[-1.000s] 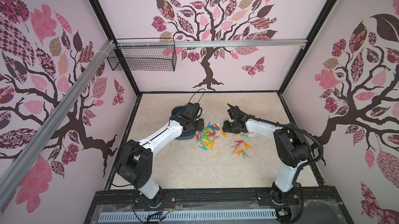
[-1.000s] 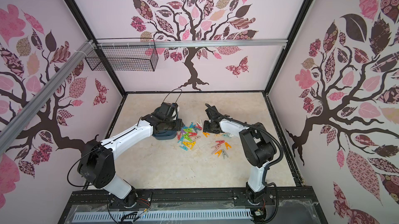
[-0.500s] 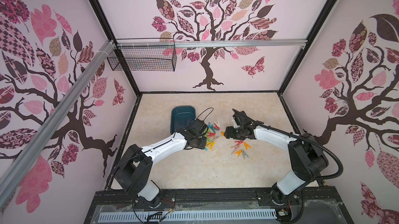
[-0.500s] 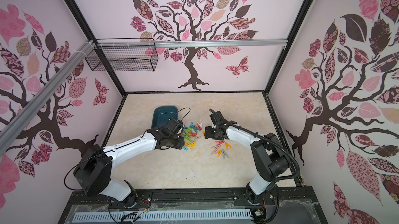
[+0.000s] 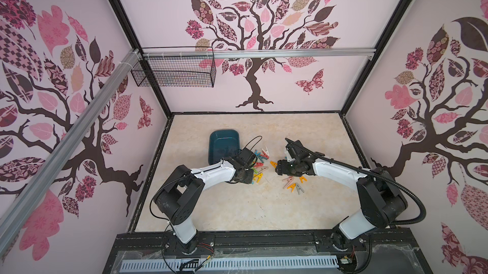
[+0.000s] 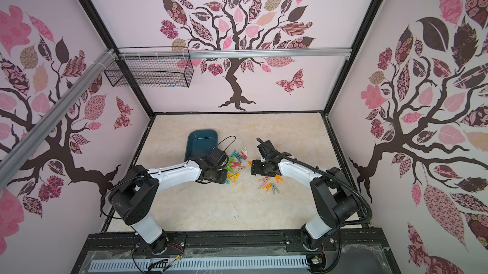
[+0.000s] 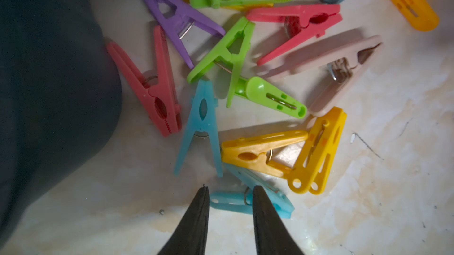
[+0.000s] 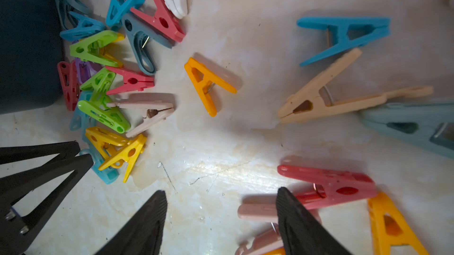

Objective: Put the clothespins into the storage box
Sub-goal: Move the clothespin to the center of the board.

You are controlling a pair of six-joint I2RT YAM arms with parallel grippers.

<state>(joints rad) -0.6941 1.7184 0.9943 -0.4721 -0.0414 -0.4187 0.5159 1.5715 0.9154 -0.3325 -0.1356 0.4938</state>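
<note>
1. Pale marbled desk (image 5: 237, 206) between walls (image 5: 290, 93) printed with pink trees. One black wire basket (image 5: 174, 72) hangs from the back rail, out of play.
2. One storage box (image 5: 224, 146), dark teal, sits on the desk just beside the far-left edge of the heap. No peg shows inside it.
3. Clothespins (image 8: 98, 50): roughly eighteen are heaped by the box, one orange peg (image 8: 206, 82) lies alone in the middle, and about eight lie around the right claw. Overlaps make this a rough count.
4. Left claw (image 7: 231, 188): narrow gap, tips over a pale blue peg (image 7: 226, 203) at the heap's near edge. Whether it bites, I cannot tell.
5. Right claw (image 8: 221, 190): spread wide and empty, one side lying over a red peg (image 8: 339, 187).
6. Risks:
   - The pale blue peg has a leg tucked under a yellow peg (image 7: 260, 148), so a lift may drag neighbours, or the smooth plastic may squirt free.
   - The right claw may catch two pegs at once.
   - Both wrists work near each other and could clash.
   - A knock could shove the light box.
</note>
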